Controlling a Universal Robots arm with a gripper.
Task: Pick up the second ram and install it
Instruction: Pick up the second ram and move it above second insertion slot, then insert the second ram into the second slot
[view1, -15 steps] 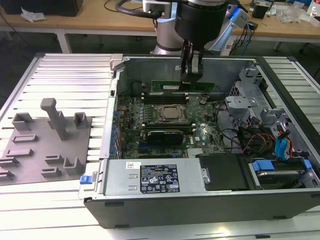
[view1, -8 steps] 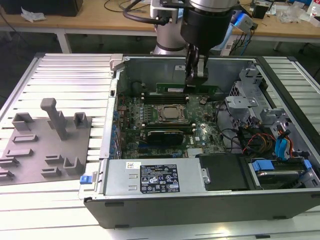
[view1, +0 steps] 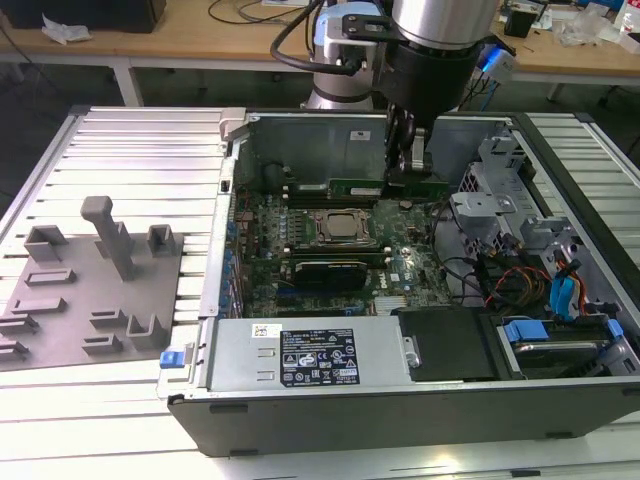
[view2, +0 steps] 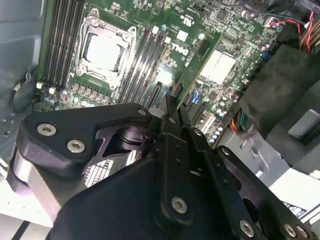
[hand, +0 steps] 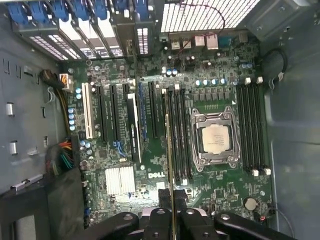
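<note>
My gripper (view2: 170, 107) is clamped on the second ram (view2: 200, 62) (jaws closed flat against it); its long axis runs parallel to the memory slots (view2: 142, 60) beside the CPU socket (view2: 102, 50).

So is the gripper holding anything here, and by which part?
Yes: the gripper pinches the second ram across its flat faces near one end, and most of the stick juts out to one side.

Computer case (view1: 300, 140): bare grey sheet metal. Ram stick (view2: 200, 61): glossy green circuit board. Holder blocks (view1: 112, 238): matt grey plastic.
</note>
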